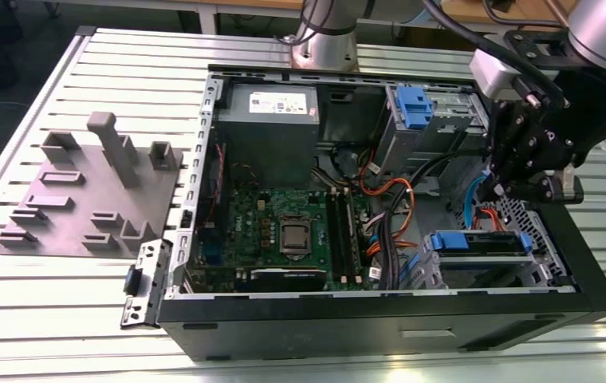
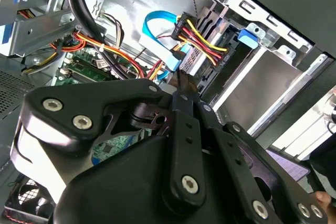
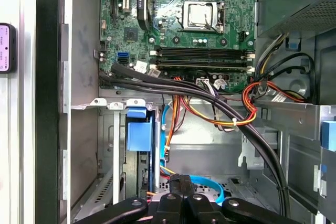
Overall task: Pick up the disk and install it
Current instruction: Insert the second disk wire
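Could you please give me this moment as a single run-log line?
gripper: shut, holding nothing, inside the computer case near the drive cage | disk: in the drive cage, blue end showing, not gripped

Robotics lab: slotted aluminium table (image 1: 58,319), opened computer case (image 1: 388,327).

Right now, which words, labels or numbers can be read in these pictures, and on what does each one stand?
No text can be read here.
White label on the power supply: print too small to read.
Markings on the motherboard: too small to read.
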`<state>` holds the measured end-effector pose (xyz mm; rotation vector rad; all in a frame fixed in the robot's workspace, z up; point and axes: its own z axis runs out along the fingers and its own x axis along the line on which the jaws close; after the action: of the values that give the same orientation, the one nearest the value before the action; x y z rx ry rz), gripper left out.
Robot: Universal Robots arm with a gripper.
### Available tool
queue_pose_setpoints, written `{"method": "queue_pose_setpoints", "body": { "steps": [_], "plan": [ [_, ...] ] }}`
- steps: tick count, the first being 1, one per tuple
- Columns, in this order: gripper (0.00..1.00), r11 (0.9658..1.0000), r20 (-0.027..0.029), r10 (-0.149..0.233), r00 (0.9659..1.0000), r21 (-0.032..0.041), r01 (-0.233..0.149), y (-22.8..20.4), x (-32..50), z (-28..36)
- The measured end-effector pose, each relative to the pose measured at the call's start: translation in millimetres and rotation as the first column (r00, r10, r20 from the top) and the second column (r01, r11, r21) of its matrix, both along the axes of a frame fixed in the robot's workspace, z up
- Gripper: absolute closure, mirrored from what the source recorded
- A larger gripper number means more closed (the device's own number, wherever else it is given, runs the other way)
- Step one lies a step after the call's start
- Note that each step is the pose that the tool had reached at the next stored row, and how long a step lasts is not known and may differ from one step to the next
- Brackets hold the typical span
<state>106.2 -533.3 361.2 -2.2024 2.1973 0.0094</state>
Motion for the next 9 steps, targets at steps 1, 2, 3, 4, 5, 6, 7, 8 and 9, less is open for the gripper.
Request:
{"method": "queue_pose_setpoints", "body": {
  "steps": [1, 2, 3, 4, 5, 6, 7, 8, 9],
  "plan": [
    [0.89, 1.0, 0.0, 0.0, 1.0, -0.0001, 0.0, 0.3, -0.2, 0.0],
    [0.89, 1.0, 0.0, 0.0, 1.0, 0.0001, 0.0, 0.5, -0.5, 0.0],
    [0.89, 1.0, 0.0, 0.0, 1.0, 0.0, 0.0, 0.8, -0.7, 0.0],
    [0.89, 1.0, 0.0, 0.0, 1.0, -0.0001, 0.0, 1.0, -0.9, 0.0],
    [0.89, 1.0, 0.0001, 0.0, 1.0, -0.0001, 0.0, 1.6, -1.4, 0.0],
    [0.89, 1.0, 0.0, 0.0, 1.0, -0.0001, 0.0, 2.0, -1.8, 0.0],
    [0.89, 1.0, 0.0, 0.0, 1.0, 0.0, 0.0, 2.7, -2.4, 0.0],
    [0.89, 1.0, 0.0001, 0.0, 1.0, 0.0, 0.0, 3.0, -2.7, 0.0],
    [0.89, 1.0, 0.0, 0.0, 1.0, -0.0001, 0.0, 3.2, -2.9, 0.0]
  ]
}}
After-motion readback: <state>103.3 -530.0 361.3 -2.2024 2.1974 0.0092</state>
